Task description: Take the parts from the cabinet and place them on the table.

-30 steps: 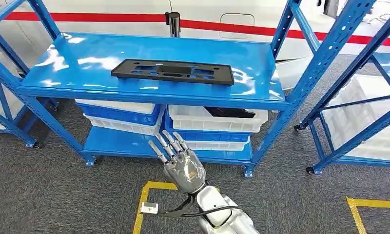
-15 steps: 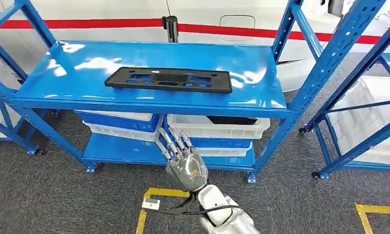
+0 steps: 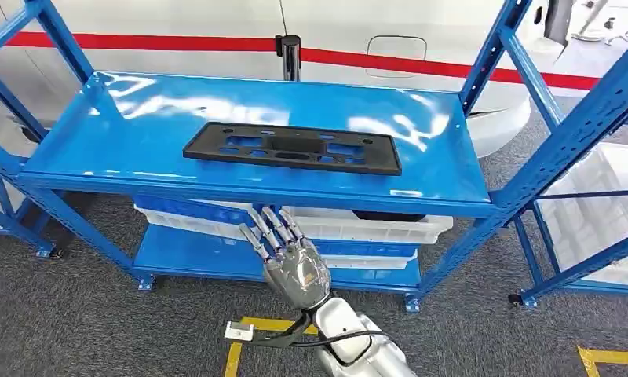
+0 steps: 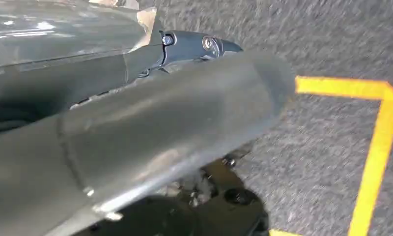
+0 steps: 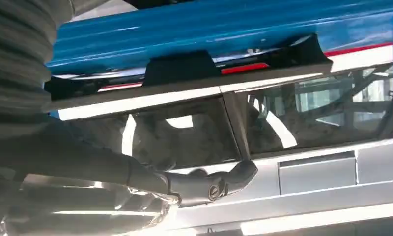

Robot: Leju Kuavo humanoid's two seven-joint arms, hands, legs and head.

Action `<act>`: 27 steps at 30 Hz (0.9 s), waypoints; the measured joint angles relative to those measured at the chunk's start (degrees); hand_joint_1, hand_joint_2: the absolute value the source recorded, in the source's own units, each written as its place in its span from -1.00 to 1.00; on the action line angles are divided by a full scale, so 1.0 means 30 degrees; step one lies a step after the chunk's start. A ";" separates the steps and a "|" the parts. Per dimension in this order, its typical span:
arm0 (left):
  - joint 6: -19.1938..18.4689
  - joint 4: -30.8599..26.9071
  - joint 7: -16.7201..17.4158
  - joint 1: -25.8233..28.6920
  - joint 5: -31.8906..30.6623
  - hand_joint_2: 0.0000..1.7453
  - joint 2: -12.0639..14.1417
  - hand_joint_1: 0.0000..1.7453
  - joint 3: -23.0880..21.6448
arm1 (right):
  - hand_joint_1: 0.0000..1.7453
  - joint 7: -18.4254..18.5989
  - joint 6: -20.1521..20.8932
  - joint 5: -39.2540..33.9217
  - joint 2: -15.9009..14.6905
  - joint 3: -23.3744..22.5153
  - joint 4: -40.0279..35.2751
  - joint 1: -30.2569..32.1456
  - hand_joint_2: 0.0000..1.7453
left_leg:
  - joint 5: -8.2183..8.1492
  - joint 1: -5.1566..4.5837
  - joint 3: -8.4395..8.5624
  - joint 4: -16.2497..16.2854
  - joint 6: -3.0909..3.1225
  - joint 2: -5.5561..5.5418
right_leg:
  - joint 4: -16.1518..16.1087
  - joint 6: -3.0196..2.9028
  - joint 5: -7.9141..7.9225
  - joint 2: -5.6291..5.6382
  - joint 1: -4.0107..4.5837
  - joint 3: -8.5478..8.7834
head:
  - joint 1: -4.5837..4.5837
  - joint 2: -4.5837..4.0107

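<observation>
A flat black plastic part (image 3: 292, 148) with several cut-outs lies across the middle of the blue rack's top shelf (image 3: 122, 118). My right hand (image 3: 291, 259) is raised in front of the rack, fingers straight and spread, holding nothing. Its fingertips are just below the shelf's front edge, under the part's middle. In the right wrist view the black part (image 5: 184, 66) shows on the blue shelf edge (image 5: 209, 29), beyond my fingers (image 5: 209, 184). My left hand (image 4: 135, 123) hangs over the carpet, its thumb and fingers stretched out with nothing in them.
White bins (image 3: 374, 226) and blue bins (image 3: 193, 210) fill the lower shelf; one white bin holds a dark item (image 3: 389, 214). A black post (image 3: 290, 55) stands behind the rack. A second blue rack (image 3: 593, 118) stands at the right. Yellow tape (image 3: 248, 330) marks the carpet.
The whole picture has shifted, so the camera moved nearer the rack. My right hand's fingertips now reach close under the top shelf's front edge.
</observation>
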 joint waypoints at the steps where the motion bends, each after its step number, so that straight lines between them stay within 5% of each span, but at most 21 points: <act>1: 0.0000 0.0000 0.0000 0.0003 -0.0007 -1.00 0.0000 -1.00 0.0000 | -1.00 0.0087 0.0000 0.0035 -0.0065 -0.0022 0.0000 0.0075 1.00 | -0.0155 -0.0041 0.0127 0.0000 0.0080 -0.0007 | 0.1451 -0.0105 -0.0505 0.0000 0.0011 -0.1100 | 0.0022 -0.0007; 2: 0.0007 0.0000 0.0000 0.0012 -0.0022 -1.00 0.0000 -1.00 0.0000 | -1.00 0.0212 0.0000 0.0073 -0.0139 -0.0036 0.0007 0.0151 1.00 | -0.0323 -0.0084 0.0294 0.0000 0.0119 -0.0048 | 0.2295 -0.0176 -0.0774 0.0002 0.0032 -0.1941 | 0.0022 0.0000; 4: 0.0007 0.0007 0.0015 0.0049 -0.0073 -1.00 0.0000 -1.00 0.0000 | -1.00 0.0554 0.0000 0.0146 -0.0233 -0.0058 0.0007 0.0220 1.00 | -0.0673 -0.0195 0.0781 0.0000 0.0135 -0.0113 | 0.1403 -0.0097 -0.0122 0.0001 0.0067 -0.2283 | 0.0022 -0.0007; 7: 0.0007 0.0021 0.0036 0.0083 -0.0225 -1.00 -0.0036 -1.00 0.0000 | -1.00 0.1106 0.0007 0.0197 -0.0335 -0.0160 0.0007 0.0208 1.00 | -0.1297 -0.0287 0.1306 -0.0059 0.0055 -0.0169 | -0.3054 0.0183 0.2967 -0.0055 0.0240 -0.1195 | 0.0029 -0.0007; 8: 0.0007 0.0058 0.0066 0.0071 -0.0240 -1.00 -0.0044 -1.00 0.0000 | -1.00 0.1342 0.0000 0.0197 -0.0394 -0.0160 0.0022 0.0218 1.00 | -0.1568 -0.0407 0.1841 0.0061 -0.0056 -0.0220 | -0.3162 -0.0223 0.2538 -0.0093 0.0277 -0.1274 | -0.0044 -0.0007; 9: 0.0007 0.0058 0.0066 0.0044 -0.0270 -1.00 -0.0051 -1.00 0.0000 | -1.00 0.1611 0.0007 0.0204 -0.0459 -0.0138 0.0051 0.0202 1.00 | -0.1692 -0.0393 0.1632 -0.0010 -0.0220 -0.0266 | -0.3069 -0.0406 0.2447 -0.0106 0.0415 -0.0761 | 0.0052 -0.0007; 10: 0.0000 0.0066 0.0131 0.0042 -0.0299 -1.00 -0.0066 -1.00 0.0000 | -1.00 0.1983 0.0000 0.0204 -0.0517 -0.0146 0.0044 0.0186 1.00 | -0.1630 -0.0340 0.2149 0.0188 -0.0367 -0.0265 | -0.3283 -0.0530 0.2919 -0.0032 0.0515 -0.0681 | 0.0029 -0.0007; 12: -0.0007 0.0073 0.0182 0.0062 -0.0321 -1.00 -0.0058 -1.00 0.0000 | -1.00 0.2594 -0.0007 0.0211 -0.0568 -0.0146 0.0044 0.0047 1.00 | -0.1570 -0.0287 0.1996 0.0840 -0.0497 -0.0158 | -0.3467 -0.0781 0.2834 0.0040 0.0136 -0.0054 | 0.0036 0.0000; 13: -0.0007 0.0073 0.0182 0.0063 -0.0328 -1.00 -0.0029 -1.00 0.0007 | -1.00 0.2806 -0.0007 0.0211 -0.0620 -0.0146 0.0044 -0.0029 1.00 | -0.1650 -0.0247 0.1752 0.1493 -0.0565 -0.0065 | -0.3553 -0.0966 0.2698 -0.0024 0.0111 0.0151 | 0.0058 -0.0007; 15: -0.0044 0.0073 0.0182 0.0028 -0.0401 -1.00 -0.0087 -1.00 0.0000 | -1.00 0.3422 -0.0007 0.0218 -0.0663 -0.0023 0.0044 -0.0183 1.00 | -0.2585 -0.0134 0.0045 0.4001 -0.0872 -0.0049 | -0.3553 -0.1278 0.2479 -0.0009 0.0102 0.0357 | -0.0065 -0.0007; 17: -0.0044 0.0073 0.0182 0.0032 -0.0401 -1.00 -0.0080 -1.00 0.0022 | -1.00 0.3884 -0.0007 0.0218 -0.0743 0.0117 0.0051 -0.0174 1.00 | -0.3685 -0.0021 -0.1496 0.5549 -0.1117 -0.0040 | -0.3549 -0.1294 0.2253 0.0044 0.0112 0.0458 | -0.0102 -0.0007; 18: -0.0036 0.0073 0.0182 0.0074 -0.0401 -1.00 -0.0080 -1.00 0.0043 | -1.00 0.4066 -0.0007 0.0218 -0.0816 0.0212 0.0051 -0.0177 1.00 | -0.3538 0.0055 -0.1988 0.5510 -0.1185 -0.0029 | -0.3546 -0.1230 0.2131 0.0121 0.0093 0.0578 | -0.0095 -0.0007; 19: -0.0036 0.0073 0.0182 0.0086 -0.0401 -1.00 -0.0073 -1.00 0.0080 | -1.00 0.4204 0.0000 0.0218 -0.0852 0.0241 0.0051 -0.0175 1.00 | -0.2747 0.0118 -0.2013 0.4747 -0.1201 0.0009 | -0.3543 -0.1166 0.1973 0.0162 0.0073 0.0748 | -0.0102 -0.0007; 22: -0.0036 0.0073 0.0175 0.0089 -0.0401 -1.00 -0.0073 -1.00 0.0197 | -1.00 0.4430 -0.0007 0.0218 -0.0925 0.0328 0.0051 -0.0230 1.00 | 0.0687 0.0209 -0.0961 0.0591 -0.1193 0.0079 | -0.3552 -0.0921 0.1518 0.0166 0.0029 0.1345 | -0.0102 -0.0007; 24: -0.0029 0.0109 0.0175 0.0080 -0.0401 -1.00 -0.0066 -1.00 0.0255 | -1.00 0.4488 -0.0007 0.0218 -0.0976 0.0335 0.0058 -0.0347 1.00 | -0.0697 -0.0029 -0.1018 0.0707 -0.0865 0.0148 | -0.3666 -0.0655 0.1350 0.0165 0.0101 0.1398 | -0.0124 -0.0007; 27: 0.0029 0.0095 0.0189 0.0192 -0.0401 -1.00 -0.0066 -1.00 0.0306 | -1.00 0.4553 -0.0014 0.0218 -0.0976 0.0342 0.0051 -0.0366 1.00 | -0.0045 -0.0084 -0.0533 0.0335 -0.0129 0.0035 | -0.3390 -0.0156 0.1342 0.0159 0.0289 0.1837 | -0.0095 -0.0007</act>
